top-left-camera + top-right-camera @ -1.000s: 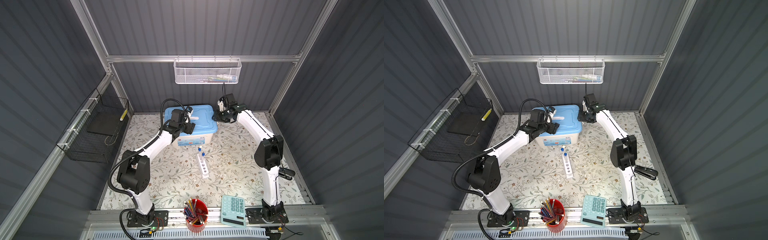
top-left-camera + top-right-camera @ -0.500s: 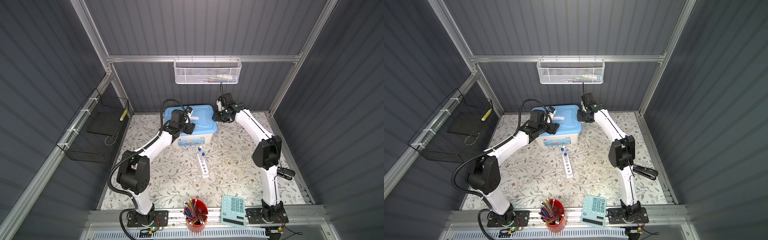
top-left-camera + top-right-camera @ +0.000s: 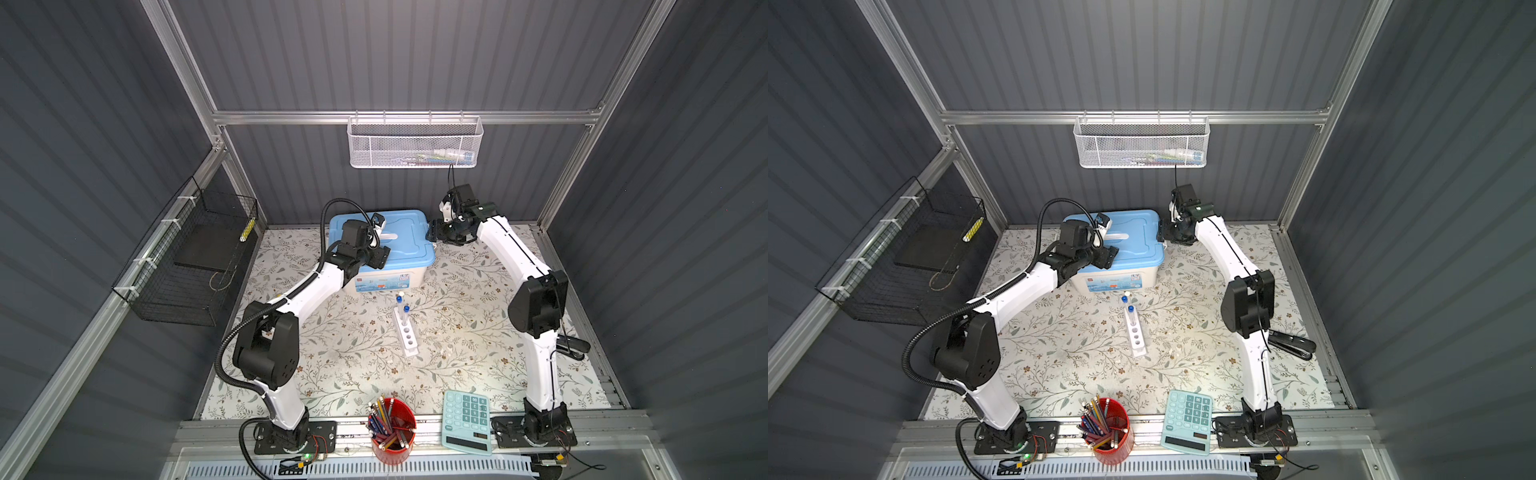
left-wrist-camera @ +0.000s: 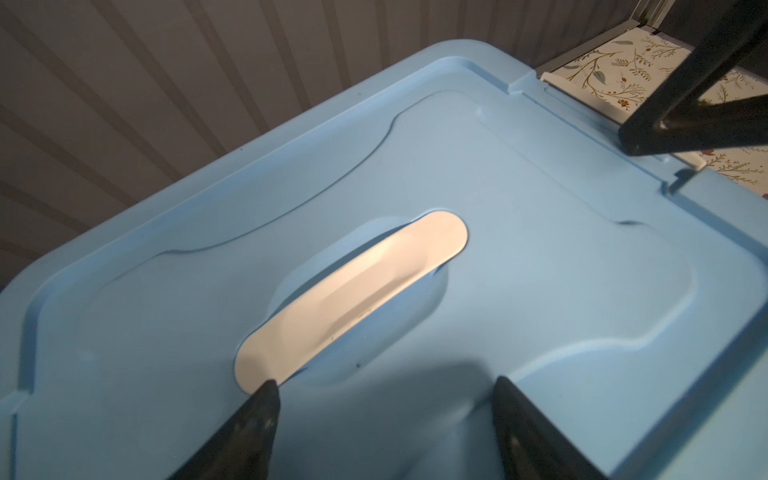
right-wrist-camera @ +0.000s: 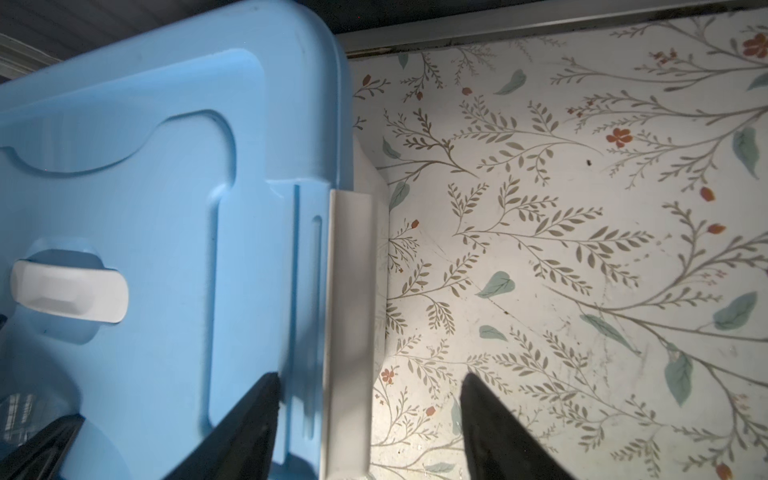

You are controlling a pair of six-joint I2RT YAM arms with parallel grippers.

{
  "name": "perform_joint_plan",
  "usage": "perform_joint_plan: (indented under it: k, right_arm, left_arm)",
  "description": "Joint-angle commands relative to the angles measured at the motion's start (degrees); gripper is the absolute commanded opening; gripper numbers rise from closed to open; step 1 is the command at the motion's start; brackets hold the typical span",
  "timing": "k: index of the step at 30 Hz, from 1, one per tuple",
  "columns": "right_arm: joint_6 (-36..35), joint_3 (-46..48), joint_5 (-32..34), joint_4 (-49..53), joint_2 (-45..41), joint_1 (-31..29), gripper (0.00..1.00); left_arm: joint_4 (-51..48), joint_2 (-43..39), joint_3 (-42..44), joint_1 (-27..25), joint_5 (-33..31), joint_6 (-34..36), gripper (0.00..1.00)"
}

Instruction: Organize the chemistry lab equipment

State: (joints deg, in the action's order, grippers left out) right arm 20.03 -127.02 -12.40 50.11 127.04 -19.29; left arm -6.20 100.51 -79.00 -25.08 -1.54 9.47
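A: Where was the left gripper?
B: Over the blue lid, jaws apart, holding nothing.
A: And the test tubes?
B: Upright in the white rack, mid-table.
A: The right gripper?
B: Spread wide astride the white latch at the lid's edge. Whether it touched was hard to tell.

Robot test booth (grey walls, aluminium frame).

The rack holding two test tubes stands before the box
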Motion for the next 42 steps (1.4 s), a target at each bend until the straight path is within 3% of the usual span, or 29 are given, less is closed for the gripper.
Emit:
perform_joint_plan:
  k: [1, 33, 42]
  right_arm:
    - [0.09, 3.99, -5.54, -2.68, -2.27, 0.84, 0.73]
    - [-5.97, -11.6, 2.54, 6.56, 7.02, -1.59, 0.64]
    - [-5.55, -11.74, 4.14, 7.27, 8.03, -1.98, 0.54]
  left_arm:
    - [-3.03, 0.1, 0.65, -0.14, 0.05, 0.67, 0.8]
    - [-4.69, 1.34, -1.42, -0.14, 0.67, 1.95, 0.78]
    - [-4.55, 1.79, -1.4, -0.1, 0.14, 2.04, 0.78]
